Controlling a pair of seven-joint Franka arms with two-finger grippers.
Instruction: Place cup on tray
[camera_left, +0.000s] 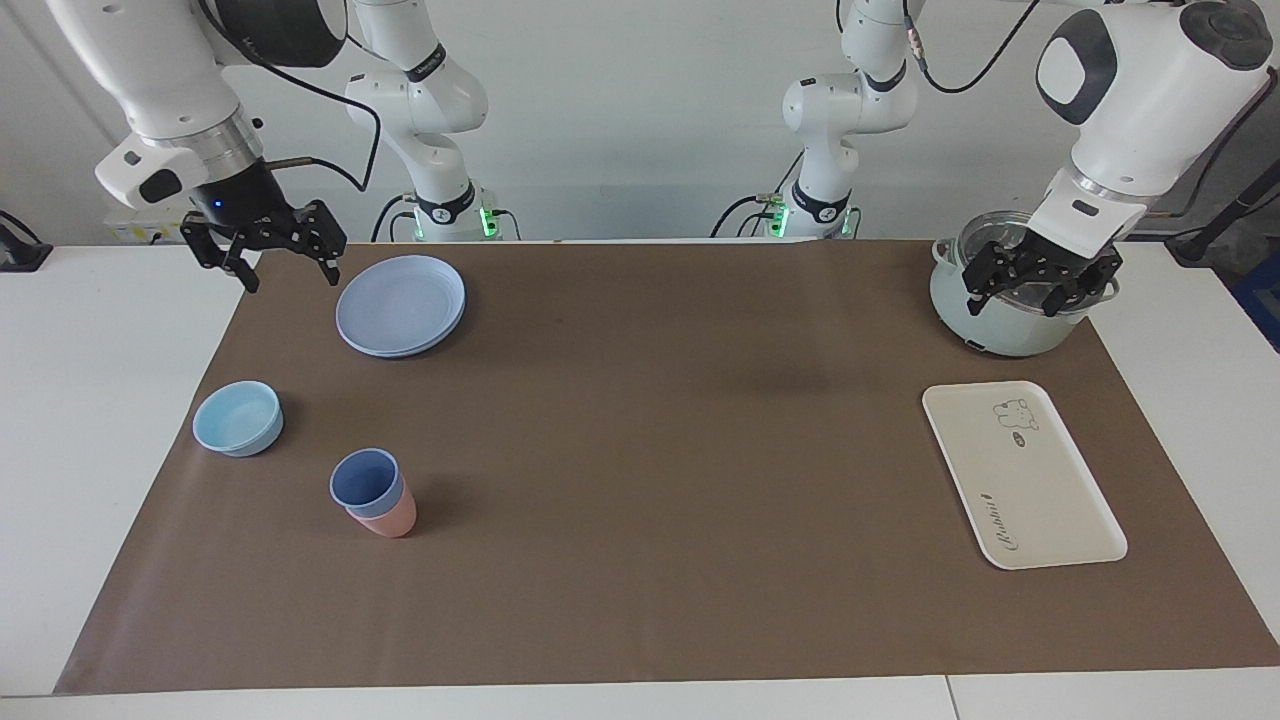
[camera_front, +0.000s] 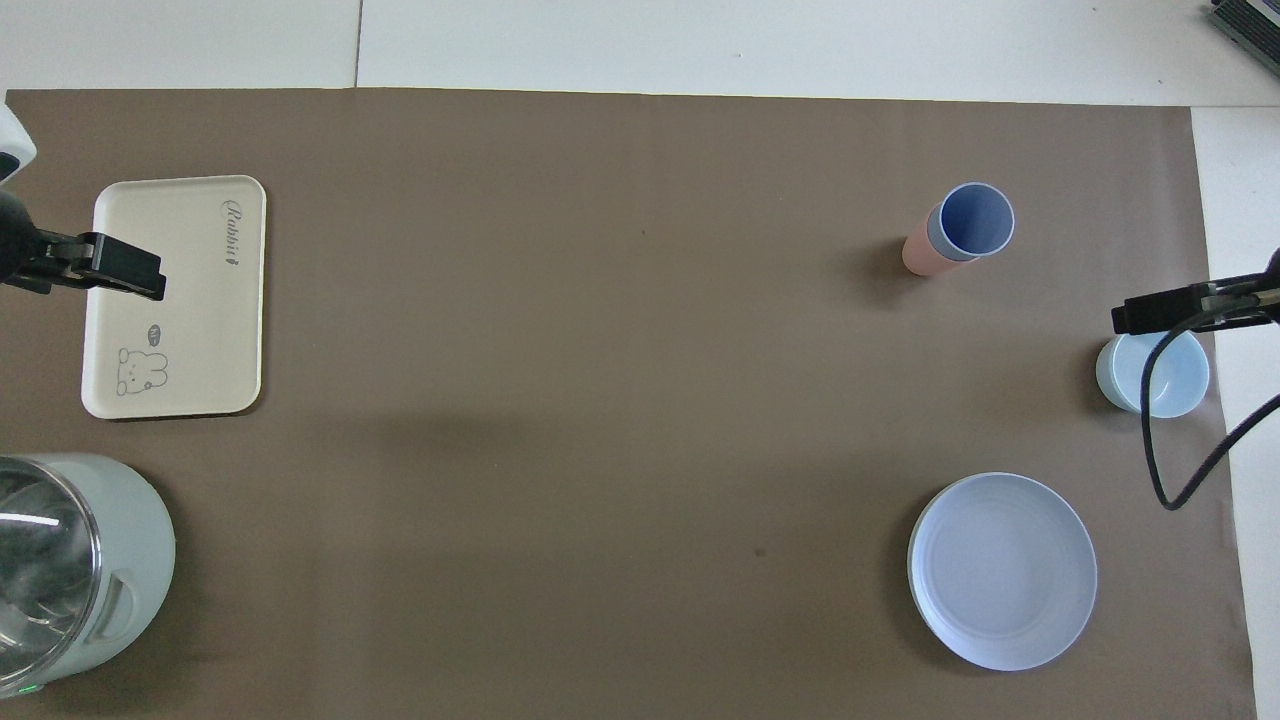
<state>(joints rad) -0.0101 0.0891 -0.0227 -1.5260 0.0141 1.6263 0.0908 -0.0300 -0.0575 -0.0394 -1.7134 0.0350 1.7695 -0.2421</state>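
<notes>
The periwinkle cup (camera_left: 366, 480) stood upright, nested inside a pink cup (camera_left: 388, 516), farther from the robots than the round plate (camera_left: 401, 304) and well apart from the tray (camera_left: 1022, 475). The right gripper (camera_left: 283, 264), fingers spread and empty, hung beside that plate and seemed the likelier arm to reach it; the left gripper (camera_left: 1040, 289), also spread and empty, waited over the tray's edge.

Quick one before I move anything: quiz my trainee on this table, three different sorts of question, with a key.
1. True or false: the blue cup stands nested inside the pink cup.
2. Which holds something? A) right gripper B) left gripper C) neither
3. Fill in: the tray lies at the ___ arm's end of the table, farther from the robots than the pot.

Key: 1 true; 2 C, both open and raised; 3 left.
</notes>
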